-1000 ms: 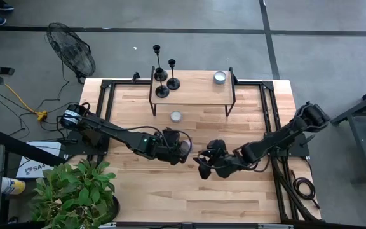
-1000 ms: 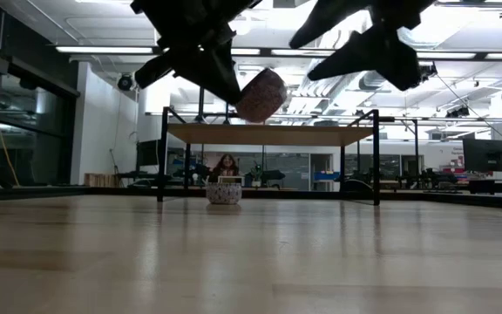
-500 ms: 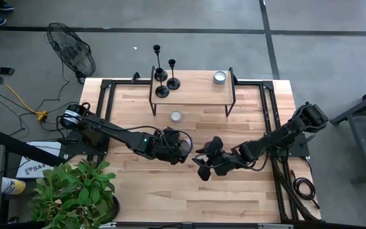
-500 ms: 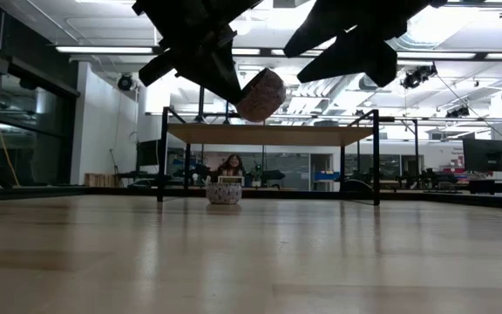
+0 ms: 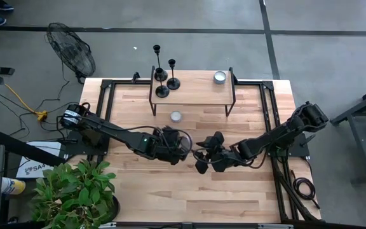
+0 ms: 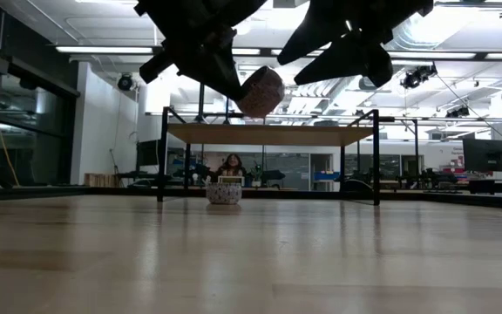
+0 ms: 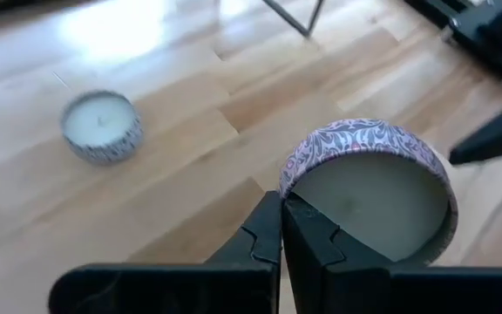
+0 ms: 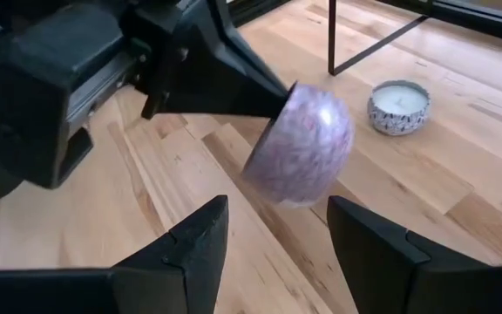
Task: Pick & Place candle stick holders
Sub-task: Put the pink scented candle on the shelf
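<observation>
Three black candle stick holders (image 5: 162, 81) stand on their round bases at the left end of a small raised shelf (image 5: 196, 86). My left gripper (image 7: 282, 216) is over mid-table, shut on a purple patterned candle tin (image 7: 369, 187), which also shows in the low view (image 6: 261, 92). My right gripper (image 8: 277, 249) is open just right of the tin (image 8: 299, 144). Its fingers stand apart beside the tin without touching it. My left gripper pinches the tin's rim (image 7: 291, 194) at one spot between its two fingertips, apparently one on the wax side and one on the outer wall. The fingers slant down from the table's left. The tin is lifted clear and tipped on its side.
A small candle tin (image 5: 176, 116) sits on the table under the shelf's front edge, and another (image 5: 219, 77) on the shelf's right end. Black frame rails (image 5: 107, 114) run along the table's sides. A potted plant (image 5: 75, 191) is at the near left corner.
My right gripper has rolled at the wrist and drifted slightly toward the held tin. The tin stays lifted in my left gripper, which has kept its place.
</observation>
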Robot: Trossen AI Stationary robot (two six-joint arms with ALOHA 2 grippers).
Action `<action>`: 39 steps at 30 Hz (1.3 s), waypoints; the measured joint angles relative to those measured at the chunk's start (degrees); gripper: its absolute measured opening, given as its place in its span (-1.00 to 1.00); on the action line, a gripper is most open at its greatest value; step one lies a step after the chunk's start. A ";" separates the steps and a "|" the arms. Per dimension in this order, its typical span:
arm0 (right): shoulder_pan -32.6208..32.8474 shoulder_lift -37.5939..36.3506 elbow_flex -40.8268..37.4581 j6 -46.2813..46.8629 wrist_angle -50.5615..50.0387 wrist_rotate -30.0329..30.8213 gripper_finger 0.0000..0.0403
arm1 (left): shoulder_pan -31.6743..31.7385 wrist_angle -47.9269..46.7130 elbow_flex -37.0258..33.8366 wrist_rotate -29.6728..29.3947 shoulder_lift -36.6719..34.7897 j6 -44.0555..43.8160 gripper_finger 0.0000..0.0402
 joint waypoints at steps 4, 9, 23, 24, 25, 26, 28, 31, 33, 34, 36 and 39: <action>0.10 0.00 0.00 0.02 -0.02 0.14 -0.04 | 0.00 -0.03 0.00 -3.60 0.00 0.55 -1.00; 0.13 0.00 0.02 0.04 -0.02 3.40 -0.04 | -0.02 -0.05 -0.09 -5.76 0.63 0.70 -1.00; -1.11 -0.73 0.02 -27.45 -0.67 -3.74 -0.04 | -0.02 -0.03 -0.07 1.16 0.63 4.30 -1.00; -1.16 -0.92 0.05 -29.63 -0.62 -4.18 -0.04 | -0.02 -0.04 -0.07 1.99 0.63 5.19 -1.00; -1.18 -1.05 0.07 -31.65 -0.58 -4.81 -0.04 | -0.01 0.00 -0.07 2.95 0.63 6.01 -1.00; -1.19 -1.05 0.07 -33.26 -0.56 -5.79 -0.04 | -0.01 0.00 -0.07 4.07 0.63 6.66 -1.00; -1.51 -1.05 0.07 -34.72 -0.64 -8.91 -0.03 | 0.00 -0.04 -0.07 6.71 0.63 7.83 -1.00; -2.62 -1.05 0.07 -34.49 -0.65 -14.64 0.04 | 0.00 -0.01 -0.07 10.84 0.63 8.60 -1.00; -3.47 -1.05 0.07 -34.41 -0.68 -17.53 0.12 | 0.00 -0.04 -0.07 13.24 0.63 9.29 -1.00; -3.95 -1.05 0.07 -34.41 -0.68 -18.65 0.17 | 0.00 -0.04 -0.07 14.27 0.63 9.58 -1.00; -4.86 -1.05 0.07 -34.38 -0.68 -20.26 0.28 | 0.00 -0.06 -0.07 15.99 0.63 9.68 -1.00; -6.08 -1.05 0.07 -34.45 -0.47 -22.09 0.42 | 0.00 -0.09 -0.06 17.68 0.63 9.69 -1.00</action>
